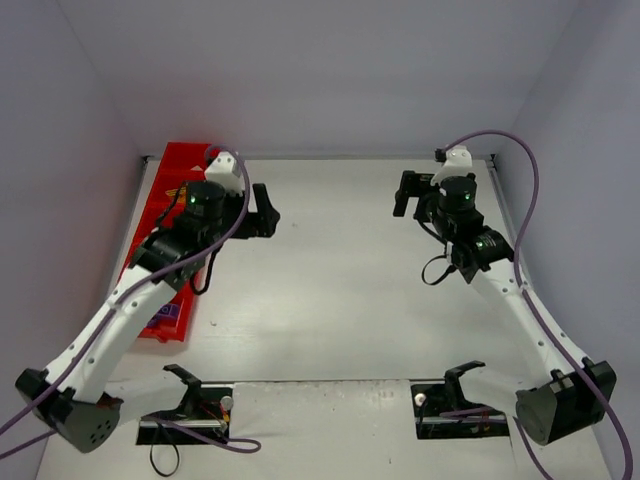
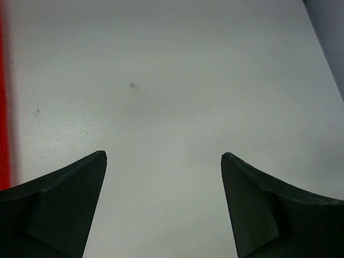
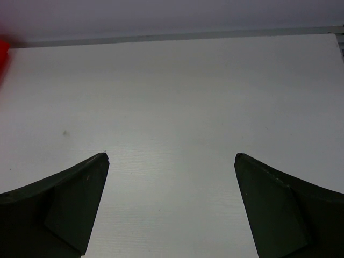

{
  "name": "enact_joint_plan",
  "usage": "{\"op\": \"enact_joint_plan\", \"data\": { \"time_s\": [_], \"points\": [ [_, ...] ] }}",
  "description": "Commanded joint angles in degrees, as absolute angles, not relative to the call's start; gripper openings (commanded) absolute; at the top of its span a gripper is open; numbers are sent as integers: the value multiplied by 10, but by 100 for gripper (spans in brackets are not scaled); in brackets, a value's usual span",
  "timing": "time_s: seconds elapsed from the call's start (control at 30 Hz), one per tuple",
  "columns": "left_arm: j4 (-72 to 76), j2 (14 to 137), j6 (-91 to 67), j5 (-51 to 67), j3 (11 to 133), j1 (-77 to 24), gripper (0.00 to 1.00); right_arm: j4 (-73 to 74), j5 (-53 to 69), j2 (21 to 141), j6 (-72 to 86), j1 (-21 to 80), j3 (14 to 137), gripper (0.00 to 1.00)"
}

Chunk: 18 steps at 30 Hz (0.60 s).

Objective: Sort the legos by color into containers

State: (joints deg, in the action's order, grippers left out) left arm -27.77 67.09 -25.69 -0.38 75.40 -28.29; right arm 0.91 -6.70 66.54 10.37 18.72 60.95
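The long red tray [image 1: 178, 165] lies along the table's left edge, largely covered by my left arm. In its near compartment I see purple pieces [image 1: 166, 318], and something yellow [image 1: 173, 190] shows near its far end; the other legos are hidden or out of view. My left gripper [image 1: 264, 211] is open and empty over bare table just right of the tray; its wrist view [image 2: 164, 156] shows the tray only as a red strip [image 2: 3, 107] at the left edge. My right gripper [image 1: 404, 195] is open and empty over the far right of the table [image 3: 171, 156].
Grey walls enclose the white table [image 1: 340, 270] on three sides. The right wrist view shows the back wall's foot [image 3: 177, 36] and a red corner of the tray [image 3: 2, 51]. The arm bases and purple cables [image 1: 530, 300] sit at the near edge.
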Motion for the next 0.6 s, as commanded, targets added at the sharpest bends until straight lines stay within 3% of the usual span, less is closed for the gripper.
{"op": "enact_joint_plan", "data": {
  "time_s": [0.0, 0.3, 0.57],
  "points": [
    [-243, 606, -250, -33, 719, -304, 81, 23, -71, 626, 97, 188, 639, 100],
    [-236, 494, -244, -33, 599, -312, 81, 41, -97, 560, 98, 189, 585, 100],
    [-257, 501, -232, -59, 608, -313, 81, 47, -77, 525, 89, 189, 566, 100]
  ]
}}
